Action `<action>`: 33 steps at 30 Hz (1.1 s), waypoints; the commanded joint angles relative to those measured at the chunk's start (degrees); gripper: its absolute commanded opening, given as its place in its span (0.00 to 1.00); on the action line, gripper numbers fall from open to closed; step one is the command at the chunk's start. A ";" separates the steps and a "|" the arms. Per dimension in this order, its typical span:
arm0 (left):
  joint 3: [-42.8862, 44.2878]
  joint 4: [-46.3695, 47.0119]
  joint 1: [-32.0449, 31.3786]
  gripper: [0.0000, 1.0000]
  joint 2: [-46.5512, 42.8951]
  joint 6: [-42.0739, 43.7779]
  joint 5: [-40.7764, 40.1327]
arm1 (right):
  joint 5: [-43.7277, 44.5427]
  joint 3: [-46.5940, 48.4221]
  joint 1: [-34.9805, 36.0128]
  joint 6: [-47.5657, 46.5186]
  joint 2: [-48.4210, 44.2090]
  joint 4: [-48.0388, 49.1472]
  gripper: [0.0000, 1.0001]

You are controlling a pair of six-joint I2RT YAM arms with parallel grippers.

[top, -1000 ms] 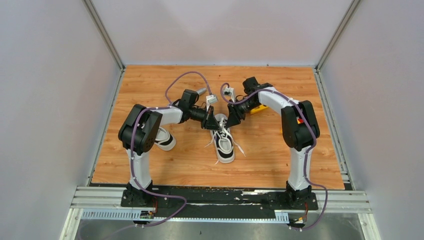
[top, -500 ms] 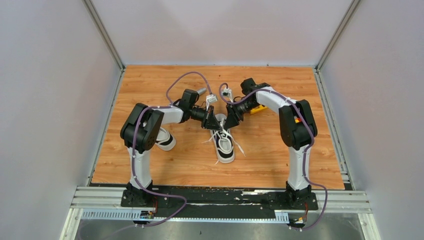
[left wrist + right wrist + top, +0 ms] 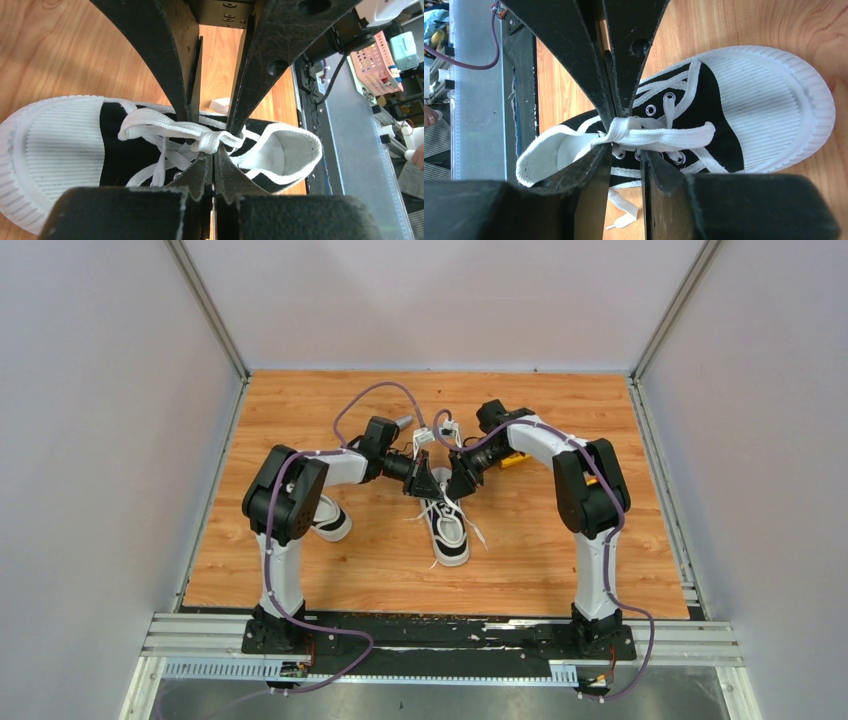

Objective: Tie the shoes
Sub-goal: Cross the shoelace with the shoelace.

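Note:
One black-and-white shoe (image 3: 449, 532) lies mid-table, toe away from the arms' bases. Both grippers meet over its laces. My left gripper (image 3: 214, 152) is shut, its tips pinching the white lace (image 3: 165, 129) where a flat loop bunches near the tongue. My right gripper (image 3: 626, 155) faces it from the other side. Its jaws stand apart, one on each side of the same lace (image 3: 669, 136), which crosses just past the tips. In the top view the left gripper (image 3: 428, 487) and right gripper (image 3: 455, 485) nearly touch. The second shoe (image 3: 330, 520) lies under the left arm's elbow.
A yellow object (image 3: 516, 458) sits behind the right forearm. Loose lace ends trail on the wood to the right of the middle shoe (image 3: 478, 536). White walls close in the wooden table (image 3: 560, 560) on three sides, and metal rails (image 3: 440, 640) run along the near edge.
The right arm has shifted a little to the left, bringing its gripper closer to the left gripper over the shoe. The left arm and both shoes have stayed in place.

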 commanded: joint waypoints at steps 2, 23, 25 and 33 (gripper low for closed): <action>4.66 -17.63 -0.04 0.00 -0.53 16.00 -1.38 | -3.39 1.78 0.26 0.02 0.47 2.83 0.29; 5.05 -18.54 -0.04 0.00 -1.03 14.91 -2.25 | 2.55 -0.95 1.16 5.10 -1.74 9.40 0.07; 4.97 -18.57 -0.04 0.00 -1.29 14.01 -4.68 | 4.09 -1.90 0.70 5.47 -3.04 9.71 0.02; 4.74 -13.25 -0.40 0.00 -0.47 8.00 -10.79 | 8.78 -5.67 -0.23 6.82 -9.30 9.86 0.00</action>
